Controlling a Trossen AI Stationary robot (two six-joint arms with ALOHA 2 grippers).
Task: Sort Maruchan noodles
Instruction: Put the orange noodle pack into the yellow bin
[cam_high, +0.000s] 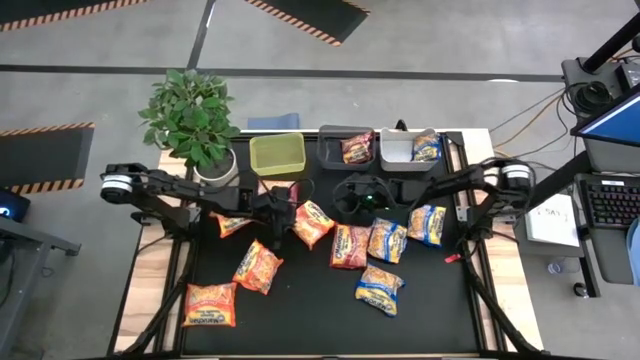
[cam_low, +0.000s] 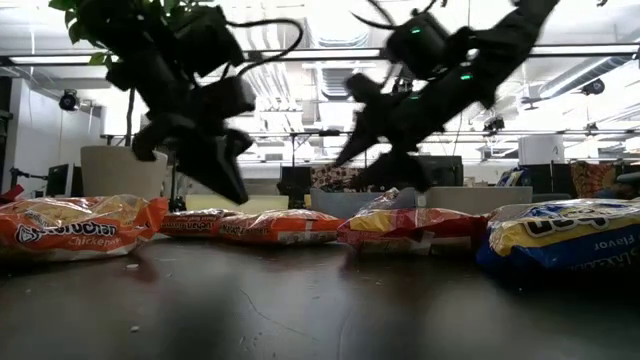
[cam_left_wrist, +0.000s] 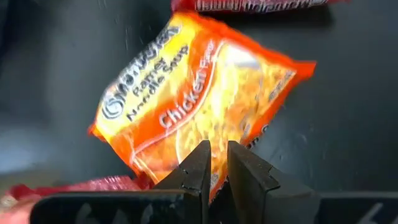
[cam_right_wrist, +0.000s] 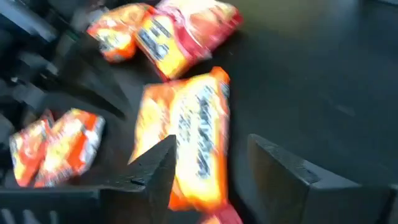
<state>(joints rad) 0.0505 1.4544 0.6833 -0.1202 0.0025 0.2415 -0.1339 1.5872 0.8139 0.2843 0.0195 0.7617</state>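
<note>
Left gripper (cam_left_wrist: 216, 163): fingers nearly closed, gripping nothing, poised above an orange chicken-flavour packet (cam_left_wrist: 199, 99) lying flat on the dark counter (cam_high: 300, 300). Right gripper (cam_right_wrist: 211, 162): fingers parted, empty, raised over the counter's middle with an orange packet (cam_right_wrist: 189, 140) below them. Remaining Maruchan packets (cam_high: 385, 240), orange, red and blue-and-yellow, lie scattered across the counter. The dark bin (cam_high: 335, 150) and the grey bin (cam_high: 395, 152) each hold one packet. The green bin (cam_high: 277, 153) stands beside a potted plant (cam_high: 190, 115).
</note>
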